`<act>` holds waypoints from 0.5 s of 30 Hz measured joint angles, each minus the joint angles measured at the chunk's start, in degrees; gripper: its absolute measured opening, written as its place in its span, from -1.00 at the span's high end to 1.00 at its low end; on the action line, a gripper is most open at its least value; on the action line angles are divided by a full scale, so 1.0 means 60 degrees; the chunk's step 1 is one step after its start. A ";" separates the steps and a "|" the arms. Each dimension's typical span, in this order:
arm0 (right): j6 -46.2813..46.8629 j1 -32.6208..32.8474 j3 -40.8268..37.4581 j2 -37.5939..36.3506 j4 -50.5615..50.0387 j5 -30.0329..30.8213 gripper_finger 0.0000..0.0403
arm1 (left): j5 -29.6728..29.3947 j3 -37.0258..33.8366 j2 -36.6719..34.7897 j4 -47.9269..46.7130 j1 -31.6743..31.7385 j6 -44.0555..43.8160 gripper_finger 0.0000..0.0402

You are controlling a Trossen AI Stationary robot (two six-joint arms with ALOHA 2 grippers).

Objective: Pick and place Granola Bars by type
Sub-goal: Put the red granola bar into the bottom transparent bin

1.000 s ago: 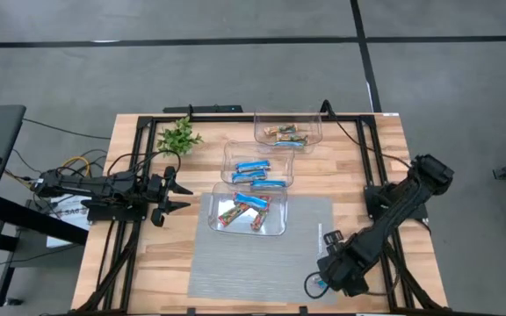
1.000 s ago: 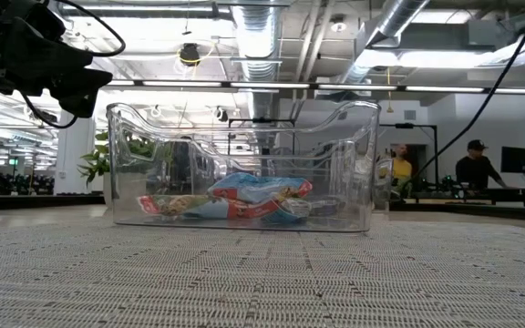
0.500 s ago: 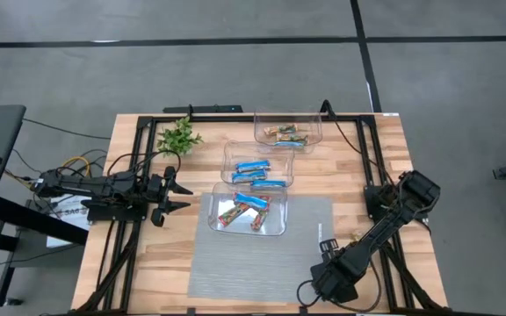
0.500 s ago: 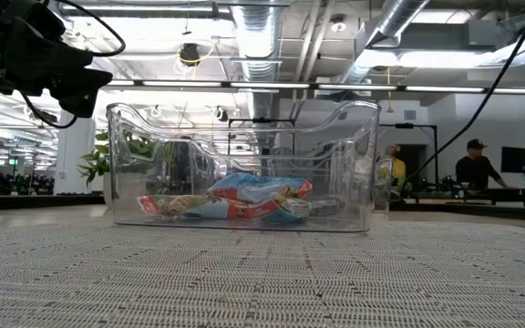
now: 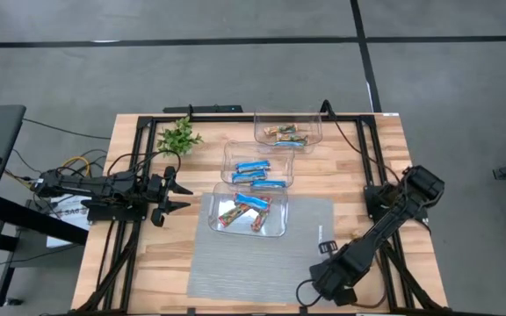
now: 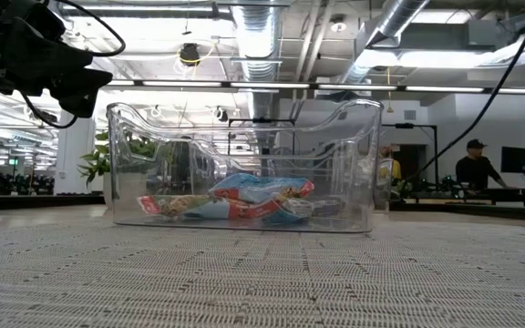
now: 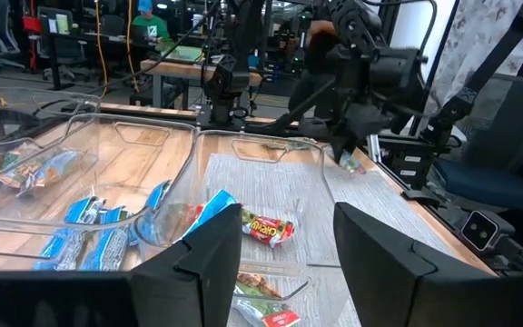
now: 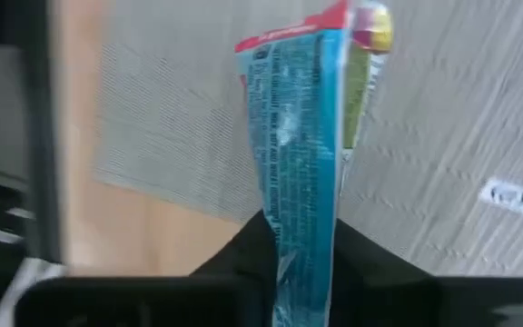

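Note:
My right gripper is shut on a granola bar in a blue wrapper with red and yellow at one end, over the grey mat's right edge near the table's front. The left wrist view shows this gripper far off with the small bar below it. Three clear bins stand in a row: orange-brown bars in the far one, bright blue bars in the middle one, red multicolour bars in the near one. At the table's left side my left gripper waits, open and level. My right gripper pinches one end of the bar between its two fingers, coming from above and pointing down. The bar reaches out past the fingertips toward the mat, seen nearly edge on. Whether its lower end touches the mat, I cannot tell.
The grey woven mat covers the table's near middle, with a small white label at its right edge. A small green plant stands at the far left. The low view shows the near bin and people in the room behind.
My right arm has sunk and drawn a little toward the table's near edge and left, with its elbow folding lower. The bins and my left arm have kept still.

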 joint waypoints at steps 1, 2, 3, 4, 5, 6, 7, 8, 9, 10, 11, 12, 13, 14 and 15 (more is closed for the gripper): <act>0.0000 -0.0039 0.0000 -0.0134 0.0147 -0.0007 0.79 | 0.0000 -0.0003 0.0000 -0.0002 0.0000 -0.0032 0.16; 0.0004 -0.0088 0.0000 -0.0273 0.0278 -0.0011 0.82 | 0.0000 0.0000 -0.0002 -0.0002 0.0000 -0.0035 0.16; 0.0004 -0.0152 0.0000 -0.0434 0.0364 -0.0021 0.84 | 0.0001 -0.0003 -0.0004 0.0000 0.0001 -0.0030 0.16; 0.0004 -0.0240 0.0000 -0.0610 0.0464 -0.0027 0.85 | 0.0000 -0.0003 -0.0001 0.0002 0.0002 -0.0019 0.16; 0.0004 -0.0347 0.0000 -0.0794 0.0639 -0.0025 0.86 | 0.0000 0.0000 -0.0001 -0.0002 0.0001 0.0000 0.16; 0.0004 -0.0470 0.0000 -0.0981 0.0853 -0.0025 0.87 | 0.0000 -0.0001 0.0000 -0.0002 0.0000 0.0005 0.16; 0.0004 -0.0602 0.0000 -0.1166 0.1042 -0.0022 0.88 | 0.0000 0.0000 -0.0001 -0.0001 0.0001 -0.0010 0.16; 0.0004 -0.0752 0.0000 -0.1353 0.1258 -0.0025 0.87 | 0.0000 -0.0001 -0.0004 0.0001 0.0000 -0.0035 0.16; 0.0004 -0.0902 0.0000 -0.1536 0.1549 -0.0022 0.87 | 0.0000 0.0000 -0.0003 0.0002 0.0003 -0.0035 0.16; 0.0004 -0.1066 0.0000 -0.1713 0.1872 -0.0025 0.86 | 0.0000 -0.0003 -0.0003 0.0000 0.0001 -0.0028 0.16; 0.0000 -0.1226 0.0000 -0.1893 0.2168 -0.0022 0.86 | 0.0000 -0.0001 0.0000 0.0000 0.0001 -0.0017 0.16; 0.0000 -0.1391 0.0000 -0.2062 0.2472 -0.0022 0.85 | 0.0000 0.0000 -0.0001 0.0001 0.0000 -0.0001 0.16; -0.0003 -0.1559 0.0000 -0.2223 0.2821 -0.0013 0.84 | 0.0000 0.0000 -0.0002 -0.0002 0.0000 -0.0002 0.16; -0.0004 -0.1721 0.0000 -0.2357 0.3198 -0.0013 0.83 | 0.0000 0.0000 0.0000 -0.0002 0.0000 -0.0026 0.16; -0.0004 -0.1887 0.0000 -0.2480 0.3547 -0.0010 0.83 | 0.0000 -0.0002 -0.0002 0.0002 0.0002 -0.0035 0.16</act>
